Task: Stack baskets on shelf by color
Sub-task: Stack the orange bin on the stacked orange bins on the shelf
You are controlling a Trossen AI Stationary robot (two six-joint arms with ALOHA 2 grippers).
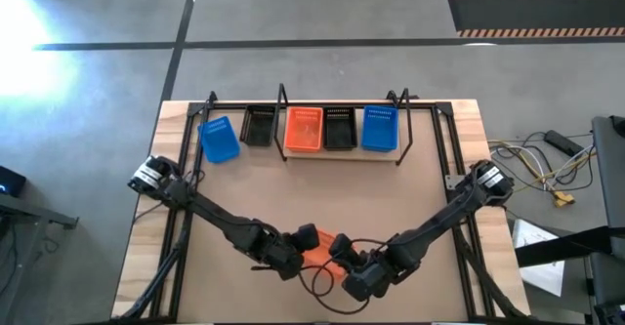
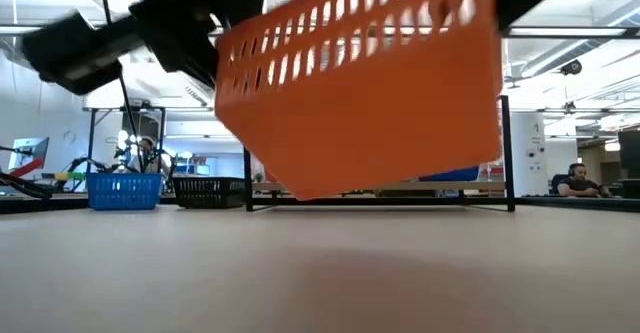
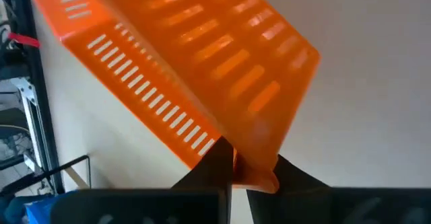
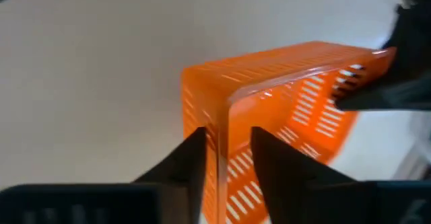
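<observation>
An orange basket (image 1: 318,255) hangs in the air over the near middle of the table, held by my left gripper. The low view shows this orange basket (image 2: 370,93) tilted and clear of the tabletop. My left gripper (image 1: 305,237) is shut on its left side and my right gripper (image 1: 342,251) is partly open on its right side. At the far edge, the shelf (image 1: 342,156) holds an orange basket (image 1: 304,130), a black basket (image 1: 340,128) and a blue basket (image 1: 380,128) side by side. A second black basket (image 1: 259,125) and a second blue basket (image 1: 220,140) stand to their left. My left gripper (image 3: 252,171) pinches a corner of the orange basket's rim (image 3: 259,150) between its two fingers, reaching in from the table's left. The basket is lifted clear and tilted. My right gripper (image 4: 225,153) straddles an end wall of the basket near a corner (image 4: 220,140), one finger (image 4: 269,158) on the inner side and one outside, coming from the table's right.
A dark cable loop (image 1: 327,281) hangs in the air by the two grippers. Black frame rails run along the table's left and right edges. Bare tabletop (image 1: 322,188) stretches between the grippers and the shelf. People sit far off in the room behind the table.
</observation>
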